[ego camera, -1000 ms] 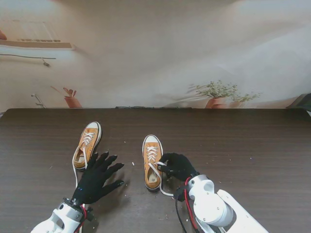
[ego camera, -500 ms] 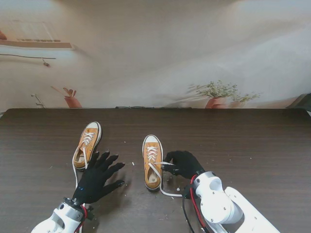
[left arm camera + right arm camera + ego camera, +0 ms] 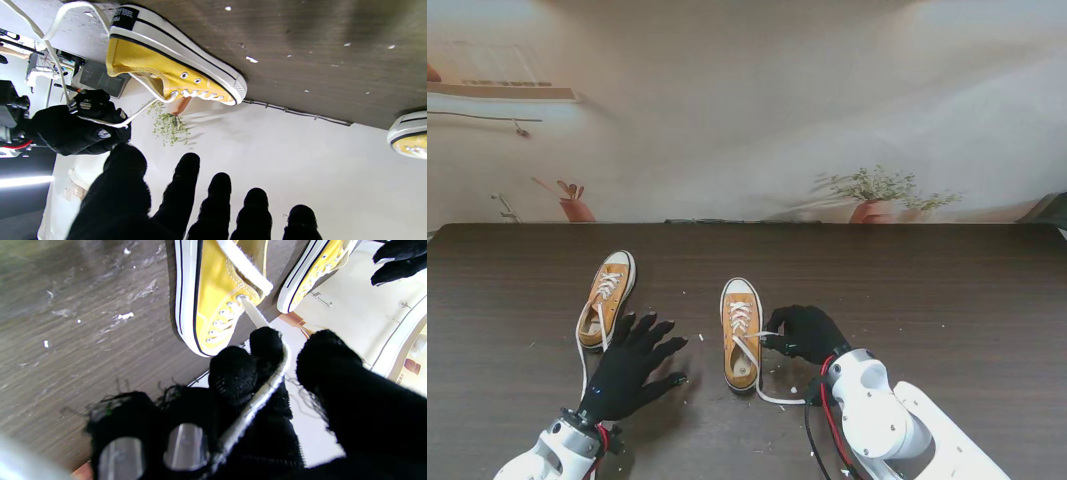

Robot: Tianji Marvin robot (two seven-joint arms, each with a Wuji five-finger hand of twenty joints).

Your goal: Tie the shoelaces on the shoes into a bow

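While the right hand [image 3: 805, 333] has edged slightly farther from me than half a second ago, the left hand [image 3: 630, 366] has barely shifted. Right fingers [image 3: 267, 346] curled, pinching a white shoelace [image 3: 765, 335] that runs taut from the right shoe [image 3: 741, 333]; the lace's other end trails on the dark bench [image 3: 927, 290]. Left fingers [image 3: 217, 196] spread wide, holding nothing, between the two shoes. Left shoe [image 3: 607, 299] lies just beyond them, laces loose.
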